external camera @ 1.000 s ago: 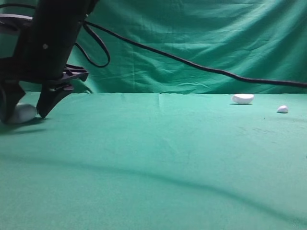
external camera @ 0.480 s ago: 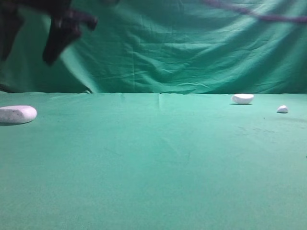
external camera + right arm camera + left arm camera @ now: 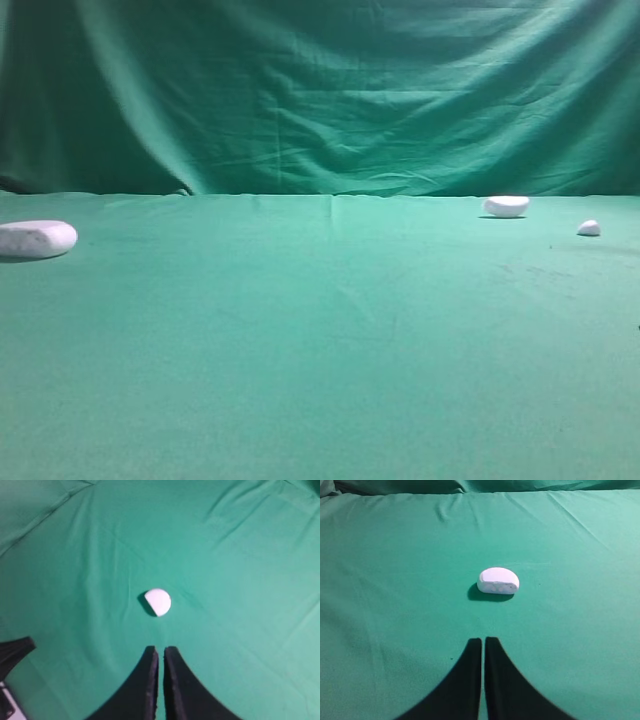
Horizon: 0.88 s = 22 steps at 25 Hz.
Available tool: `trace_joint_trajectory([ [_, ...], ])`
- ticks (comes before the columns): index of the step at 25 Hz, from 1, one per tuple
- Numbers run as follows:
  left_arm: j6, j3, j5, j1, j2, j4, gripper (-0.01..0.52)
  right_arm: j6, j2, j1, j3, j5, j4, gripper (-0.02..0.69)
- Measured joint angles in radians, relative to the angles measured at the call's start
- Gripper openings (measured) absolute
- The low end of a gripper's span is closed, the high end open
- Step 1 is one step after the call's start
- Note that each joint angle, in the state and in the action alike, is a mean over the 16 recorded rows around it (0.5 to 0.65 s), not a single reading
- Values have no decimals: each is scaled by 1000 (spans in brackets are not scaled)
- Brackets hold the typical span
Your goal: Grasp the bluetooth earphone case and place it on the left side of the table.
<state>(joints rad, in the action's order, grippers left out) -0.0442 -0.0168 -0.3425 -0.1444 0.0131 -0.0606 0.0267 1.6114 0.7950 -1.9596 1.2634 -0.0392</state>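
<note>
The bluetooth earphone case, a smooth white oblong, lies alone on the green table at its far left edge in the high view. No arm or gripper shows in that view. In the left wrist view my left gripper is shut and empty above the cloth. A white half-oval lump lies a short way ahead of it. In the right wrist view my right gripper is shut and empty too, with a small round white piece just beyond its tips.
At the back right of the table sit a white half-oval lump and a tiny white pebble. A wrinkled green curtain hangs behind. A black part pokes in at the lower left of the right wrist view.
The arm that stood with open jaws round the case at the far left lifted up and left the high view. The case stays where it lay.
</note>
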Motion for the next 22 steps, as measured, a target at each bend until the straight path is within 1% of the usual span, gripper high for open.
trace_joint_trajectory([
  [7,0,0,0,0,0,0,0,61,-317,-4,324,-17,37,0],
  [14,0,0,0,0,0,0,0,131,-659,-4,674,-93,57,0],
  [22,0,0,0,0,0,0,0,107,-1013,-5,980,-213,63,0],
])
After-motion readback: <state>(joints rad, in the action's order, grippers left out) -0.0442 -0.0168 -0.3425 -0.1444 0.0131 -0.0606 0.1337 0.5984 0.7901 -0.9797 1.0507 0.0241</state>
